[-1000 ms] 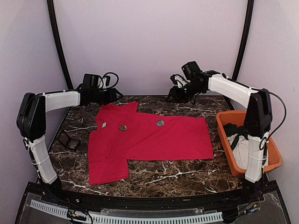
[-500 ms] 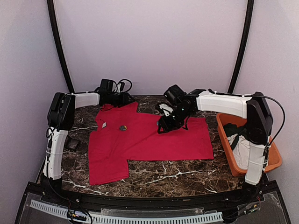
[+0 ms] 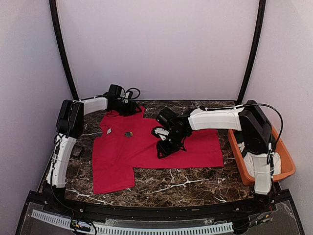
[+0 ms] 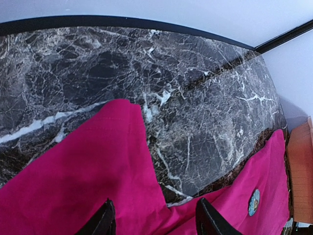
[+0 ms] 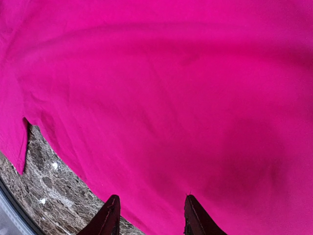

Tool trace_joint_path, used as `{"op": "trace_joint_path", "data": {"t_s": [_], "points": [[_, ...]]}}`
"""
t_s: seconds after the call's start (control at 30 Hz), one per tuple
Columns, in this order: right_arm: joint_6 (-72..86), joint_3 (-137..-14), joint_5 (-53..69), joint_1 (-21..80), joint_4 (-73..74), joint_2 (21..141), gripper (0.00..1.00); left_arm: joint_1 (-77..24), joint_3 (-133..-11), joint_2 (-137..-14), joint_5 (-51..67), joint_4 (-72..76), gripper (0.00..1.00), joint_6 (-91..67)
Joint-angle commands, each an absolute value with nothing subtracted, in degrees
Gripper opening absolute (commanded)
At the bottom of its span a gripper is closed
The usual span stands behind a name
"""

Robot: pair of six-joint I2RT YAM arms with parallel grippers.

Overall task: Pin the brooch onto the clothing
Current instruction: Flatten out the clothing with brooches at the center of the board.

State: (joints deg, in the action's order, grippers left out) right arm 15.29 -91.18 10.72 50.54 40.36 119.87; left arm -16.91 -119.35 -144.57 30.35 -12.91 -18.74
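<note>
Counter (image 3: 195, 183): dark marble with white veins, carrying everything below.

Red T-shirt (image 3: 146, 152): spread flat across the counter's middle, long axis running left to right, collar end to the left, hem to the right.

Orange bin (image 3: 286, 169): at the counter's right edge, just beside the shirt's hem, holding other cloth.

Right tool (image 3: 164, 148): poised low over the shirt's middle. Fingers apart in the right wrist view (image 5: 151, 215), nothing between them, only red fabric beneath.

Left tool (image 3: 124, 106): at the far sleeve near the collar. Fingers likewise apart (image 4: 155, 220), nothing gripped.

Brooch (image 3: 128, 133): small round disc on the shirt's chest, between the two tools. To the left of the right tool and on the near side of the left tool, probably slightly closer to the left one. Pinned or merely resting: not discernible.

White tag (image 3: 108, 130): by the collar, too small to read. No brand or legible writing anywhere. Brooch face pale teal in the left wrist view (image 4: 254, 202), design unreadable.
</note>
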Motion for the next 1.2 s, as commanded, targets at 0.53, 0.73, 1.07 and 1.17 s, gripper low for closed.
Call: {"op": "trace_joint_path", "data": {"t_s": [0.53,0.73,1.07,1.17], "points": [[18.4,-82.5,8.5,56.5,44.6,118.0,0.43,-12.7,-127.1,-152.2,19.8,-22.0,0.54,-20.9],[19.1,-79.6,9.3,56.6,43.5,117.4,0.43,-10.5,-127.2,-151.7,17.1,-19.7,0.54,-24.0],[19.6,-76.9,12.9,59.1,42.9,115.6,0.43,-8.0,-127.9,-151.6,12.8,-17.7,0.55,-26.5],[19.5,-76.9,14.0,60.1,43.1,115.4,0.43,-7.8,-127.9,-151.9,14.1,-16.0,0.57,-28.0]]}}
